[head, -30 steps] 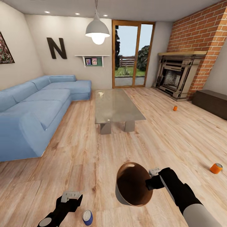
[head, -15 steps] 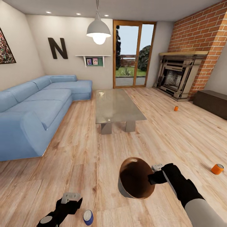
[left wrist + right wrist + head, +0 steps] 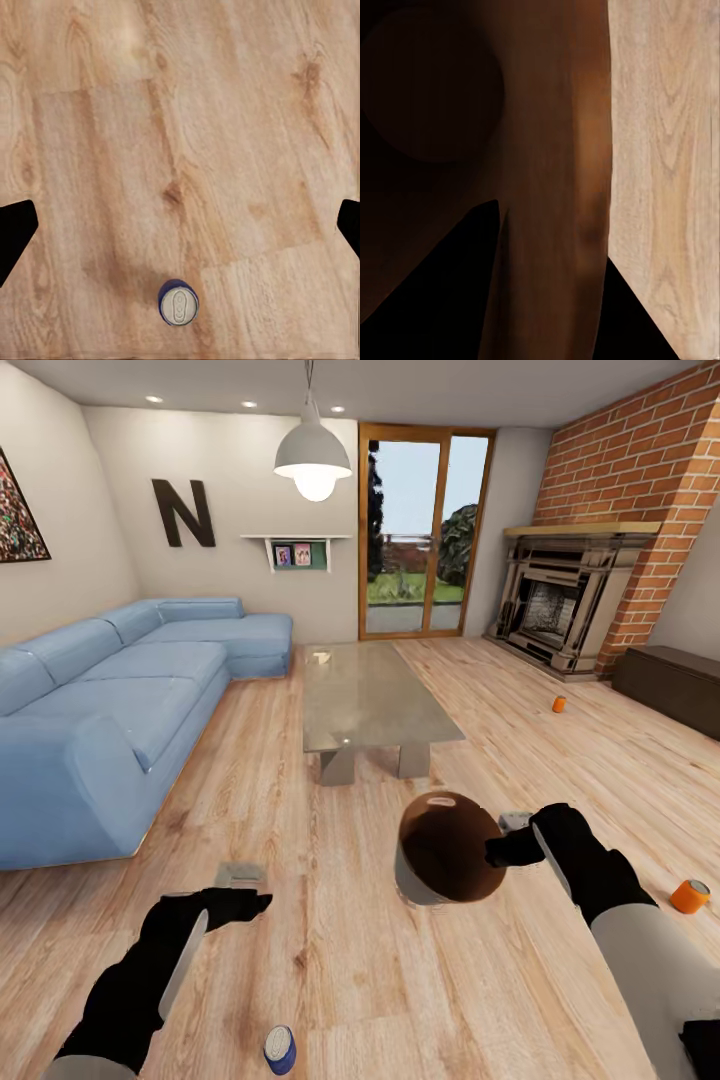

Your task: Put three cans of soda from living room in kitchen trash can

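In the head view my right gripper [image 3: 508, 838] is shut on the rim of the tash can [image 3: 440, 860], a grey bin with a brown inside, held tilted above the floor. The right wrist view shows the bin's brown wall [image 3: 547, 150] between my fingers [image 3: 450, 307]. A dark blue can of soda [image 3: 280, 1050] stands upright on the floor below my open left gripper [image 3: 242, 877], which hovers well above it; the same can [image 3: 178, 302] appears in the left wrist view. Two orange cans lie on the floor, one at the right [image 3: 690, 896] and one near the fireplace [image 3: 558, 704].
A glass-topped coffee table [image 3: 370, 700] stands ahead in the middle. The light-blue corner sofa [image 3: 110, 710] runs along the left. A brick fireplace [image 3: 560, 600] and a dark low cabinet [image 3: 670, 685] are at the right. Wooden floor lies open between me and the table.
My right arm has carried the bin higher and farther forward. My left arm has risen and reached forward, away from the blue can. The view shifted slightly at first.
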Controlling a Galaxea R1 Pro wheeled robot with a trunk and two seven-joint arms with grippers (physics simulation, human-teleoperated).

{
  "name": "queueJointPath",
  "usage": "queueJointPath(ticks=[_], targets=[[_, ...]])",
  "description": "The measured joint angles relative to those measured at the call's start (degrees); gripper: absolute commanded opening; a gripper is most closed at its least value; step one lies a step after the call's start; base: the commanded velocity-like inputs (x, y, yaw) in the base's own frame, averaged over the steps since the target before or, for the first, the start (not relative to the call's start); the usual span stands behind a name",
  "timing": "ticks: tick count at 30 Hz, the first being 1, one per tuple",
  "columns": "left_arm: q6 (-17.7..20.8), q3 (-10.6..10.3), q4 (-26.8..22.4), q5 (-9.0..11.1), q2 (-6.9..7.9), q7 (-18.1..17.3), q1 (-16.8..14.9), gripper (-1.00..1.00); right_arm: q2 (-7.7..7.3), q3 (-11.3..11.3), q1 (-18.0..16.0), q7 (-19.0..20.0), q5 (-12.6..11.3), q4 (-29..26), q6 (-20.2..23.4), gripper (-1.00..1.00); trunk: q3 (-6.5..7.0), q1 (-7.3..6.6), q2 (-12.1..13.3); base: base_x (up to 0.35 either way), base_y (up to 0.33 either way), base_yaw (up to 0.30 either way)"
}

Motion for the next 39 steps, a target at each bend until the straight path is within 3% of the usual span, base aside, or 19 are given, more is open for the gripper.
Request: queueJointPath(ticks=[4,8,21,23,27,30,35,39], targets=[[5.0,-0.4,10.9,-0.3,-0.21,0.3,-4.9,1.00,-0.04,0.1,-5.5,0.0,-0.3,4.6,0.0,-1.00,-0.71,0.87,-1.6,0.000,0.000,0.000],[7.7,-0.4,15.9,-0.4,-0.32,0.4,-7.1,1.00,-0.17,0.3,-9.4,0.0,0.2,10.6,0.0,-1.00,-1.43,1.75,-3.2,0.000,0.000,0.000],[8.9,-0.4,18.2,-0.4,-0.58,0.8,-7.6,1.00,-1.31,0.5,-11.8,-0.4,0.3,15.4,0.0,-1.00,-3.77,4.61,-8.4,0.000,0.000,0.000],[8.8,-0.4,19.2,-0.3,-0.77,0.9,-7.6,1.00,-1.39,0.5,-13.1,-0.4,-0.5,17.4,0.1,-1.00,-4.13,5.04,-9.2,0.000,0.000,0.000],[8.8,-0.5,20.7,-0.3,-2.07,0.8,-7.6,1.00,-1.45,0.6,-16.9,-0.5,0.9,21.0,-0.2,-1.00,-4.84,5.92,-10.8,0.000,0.000,0.000],[8.8,-0.5,21.1,-0.4,-2.42,0.8,-7.6,1.00,-1.42,0.7,-19.4,-0.4,-0.4,23.6,0.1,-1.00,-5.38,6.58,-12.0,0.000,0.000,0.000],[8.8,-0.5,21.3,-0.4,-2.59,0.8,-7.6,1.00,-0.98,0.9,-21.4,-0.5,3.0,26.0,-0.1,-1.00,-6.34,7.68,-14.0,0.000,0.000,0.000],[8.8,-0.5,21.3,-0.5,-2.58,0.9,-7.6,1.00,-0.93,0.8,-21.7,-0.5,2.9,26.4,0.0,-1.00,-7.32,8.56,-15.6,0.000,0.000,0.000]])
